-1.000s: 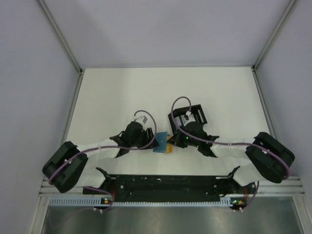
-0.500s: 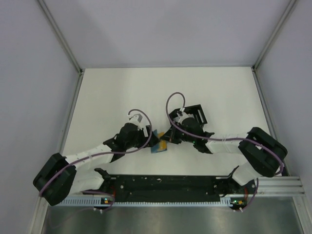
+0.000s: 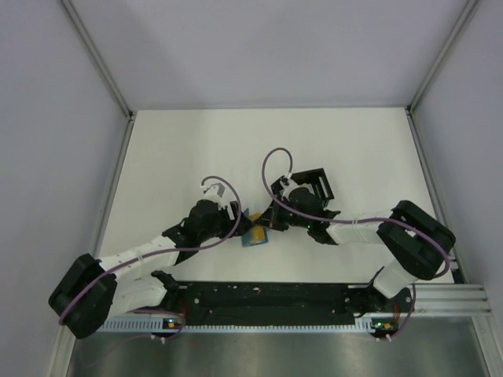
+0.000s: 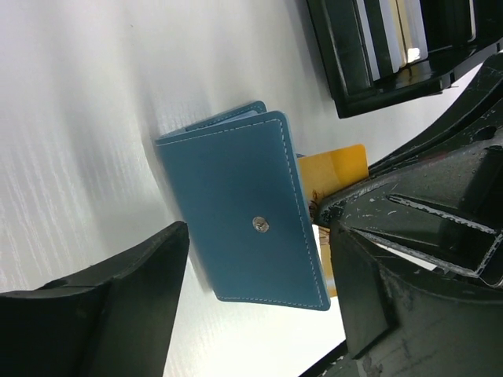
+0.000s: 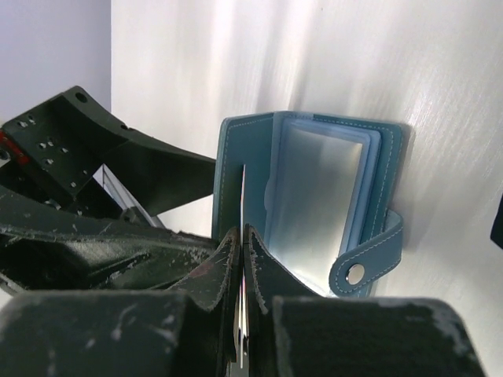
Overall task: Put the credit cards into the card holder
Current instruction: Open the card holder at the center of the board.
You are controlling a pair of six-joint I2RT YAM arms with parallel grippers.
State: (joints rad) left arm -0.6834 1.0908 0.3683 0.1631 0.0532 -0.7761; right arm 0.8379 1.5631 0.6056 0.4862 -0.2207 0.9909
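Right claw (image 5: 242,232), clenched on a yellow credit card (image 4: 339,166), has closed in on the card holder (image 4: 236,212). I keep the left claw (image 4: 258,236) spread around it, so insertion looks near.

we take this for a robotics lab test cell. a bare white desk (image 3: 196,149) is boxed in by plain pale panels (image 3: 47,118) on the desk's left, right and far sides, with aluminium struts (image 3: 100,59) rising from its far corners. along the desk's near edge a black mounting rail (image 3: 267,294) carries the left arm (image 3: 145,253) and right arm (image 3: 357,233), both trailing purple cables (image 3: 266,166), beside a slotted cable duct (image 3: 259,322) and metal framing (image 3: 464,292).
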